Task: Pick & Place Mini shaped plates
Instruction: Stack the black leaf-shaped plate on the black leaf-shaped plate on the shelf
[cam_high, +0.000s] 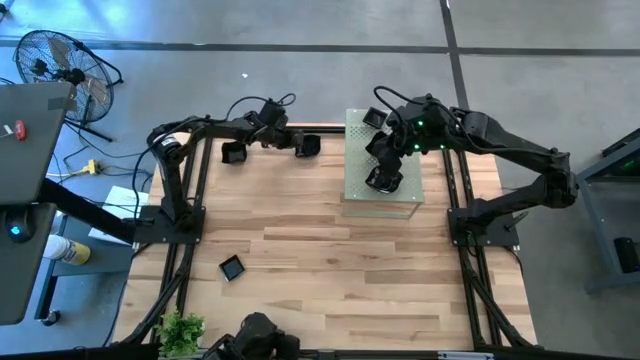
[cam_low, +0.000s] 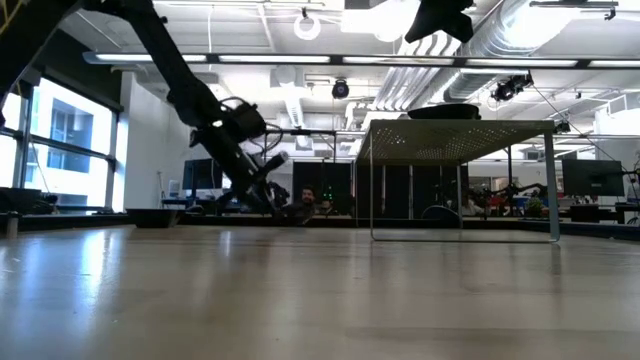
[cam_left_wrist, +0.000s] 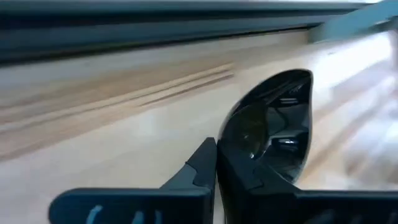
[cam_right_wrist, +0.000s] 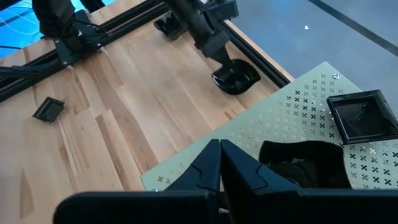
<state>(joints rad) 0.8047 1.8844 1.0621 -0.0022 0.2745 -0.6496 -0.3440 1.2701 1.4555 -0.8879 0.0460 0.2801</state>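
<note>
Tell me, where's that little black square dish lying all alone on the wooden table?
In the high view, the small square dish lies on the table's near left part, beside the left arm's frame rail, just above the green plant, far from the pale green perforated board.

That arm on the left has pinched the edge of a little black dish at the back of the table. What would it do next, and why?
Probably lift it slightly. The left hand is shut on the black dish, which looks to be low at the wooden table. Raising it first would let it travel freely toward the pale green board, where the right hand, shut, hovers over other dishes.
</note>
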